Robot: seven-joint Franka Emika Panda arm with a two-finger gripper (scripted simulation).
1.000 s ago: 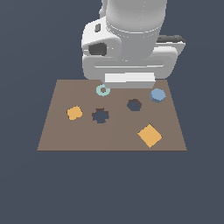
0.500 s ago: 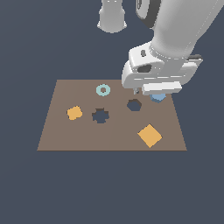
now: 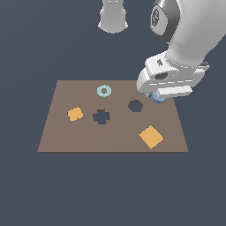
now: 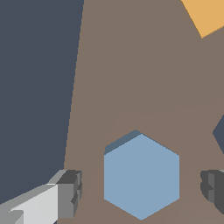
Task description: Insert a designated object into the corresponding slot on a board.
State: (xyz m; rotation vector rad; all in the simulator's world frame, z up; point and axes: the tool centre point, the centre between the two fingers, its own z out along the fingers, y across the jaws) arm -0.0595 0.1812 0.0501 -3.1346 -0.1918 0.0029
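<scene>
The blue hexagonal block (image 4: 141, 175) lies flat on the brown board (image 3: 66, 137), near its far right corner in the exterior view, where only a sliver of the block (image 3: 158, 99) shows under my hand. My gripper (image 4: 141, 189) is open and straddles the block, one finger (image 4: 70, 193) on each side, with a gap to the block on both sides. The hexagonal slot (image 3: 135, 105) is a dark hole just toward the exterior view's left of the block; a dark edge of it (image 4: 219, 133) shows in the wrist view.
A dark cross-shaped hole (image 3: 101, 117) sits mid-board. A light-teal ring (image 3: 104, 91) lies at the far edge. An orange piece (image 3: 75, 114) is on the left and an orange square (image 3: 151, 136) at the front right, its corner (image 4: 205, 15) showing in the wrist view.
The arm has swung from the board's far middle toward the exterior view's right and come down over the blue block, now covering most of it. Nothing on the board has moved.
</scene>
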